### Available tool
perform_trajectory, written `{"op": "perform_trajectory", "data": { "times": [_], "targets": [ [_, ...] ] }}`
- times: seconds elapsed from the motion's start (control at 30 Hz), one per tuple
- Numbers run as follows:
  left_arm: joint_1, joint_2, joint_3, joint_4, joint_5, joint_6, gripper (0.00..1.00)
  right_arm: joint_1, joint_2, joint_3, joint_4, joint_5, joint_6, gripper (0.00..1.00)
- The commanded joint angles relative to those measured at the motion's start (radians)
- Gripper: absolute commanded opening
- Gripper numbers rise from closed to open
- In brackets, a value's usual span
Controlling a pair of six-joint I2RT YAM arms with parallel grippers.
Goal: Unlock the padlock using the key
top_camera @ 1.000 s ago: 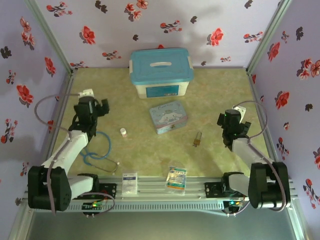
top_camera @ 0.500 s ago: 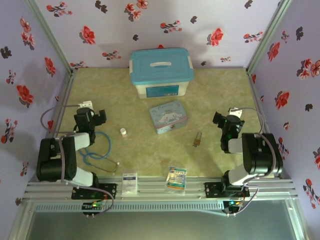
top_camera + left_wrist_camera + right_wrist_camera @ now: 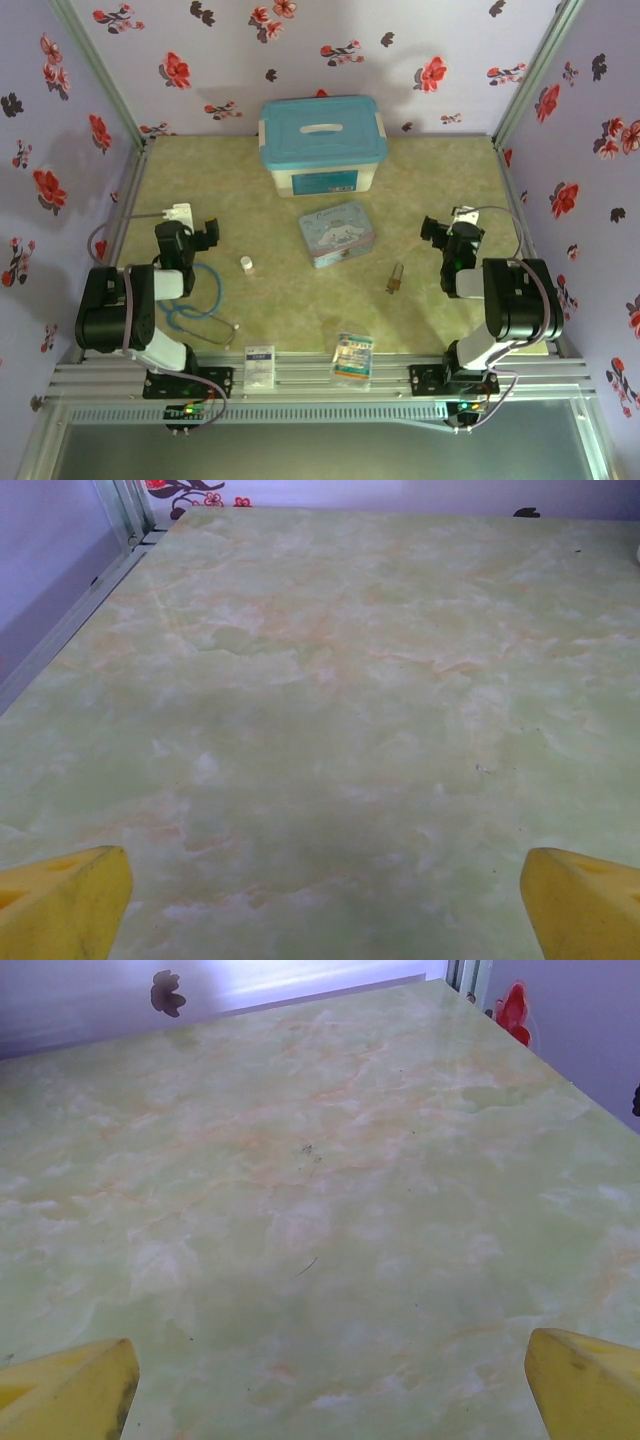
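With my left gripper point(image 3: 206, 233) and right gripper point(image 3: 431, 231) both gaping empty, I'd pinch the tiny, hard, probably slippery padlock point(image 3: 395, 280) across its brass body.

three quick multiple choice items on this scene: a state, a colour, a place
1. The left gripper and right gripper are: A. both open, empty; B. both shut; C. left open, right shut.
2. The storage box lid is: A. red; B. teal; C. black.
3. The padlock lies: A. on the storage box; B. on the table, right of the cartoon tin and nearer the arms; C. on top of that tin.

1 A: yellow fingertips stand wide apart over bare table in both wrist views.
2 B: teal lid on a white body.
3 B: it lies apart from the tin, on its right.
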Motion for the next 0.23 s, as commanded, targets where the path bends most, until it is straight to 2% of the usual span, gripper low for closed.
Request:
{"op": "perform_trajectory", "data": {
  "times": [0.0, 0.2],
  "targets": [
    [-0.004, 0.012, -0.007, 0.048, 0.010, 0.031, 1.00, 0.006, -0.008, 0.018, -0.012, -0.020, -0.020, 0.99],
    [-0.006, 0.010, -0.008, 0.050, 0.009, 0.032, 1.00, 0.007, -0.012, 0.017, -0.016, -0.035, -0.029, 0.99]
  ]
}}
